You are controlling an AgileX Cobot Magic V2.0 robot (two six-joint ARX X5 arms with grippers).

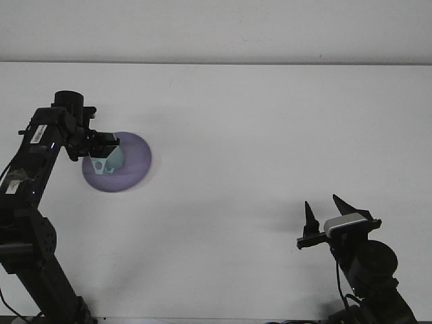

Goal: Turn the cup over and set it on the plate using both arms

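Left gripper (pixel 102 147) grasping cup (pixel 106 160) over plate (pixel 135 162); right gripper (pixel 325 210) released, well apart.

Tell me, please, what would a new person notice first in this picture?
First, the round purple plate at the left of the white table, where the left gripper holds a pale green cup over it. Then the right gripper, idle at lower right with its fingers apart.

One cup (pixel 107 160), one plate (pixel 131 162), two arms, each ending in one pincer, on one table (pixel 270 135).
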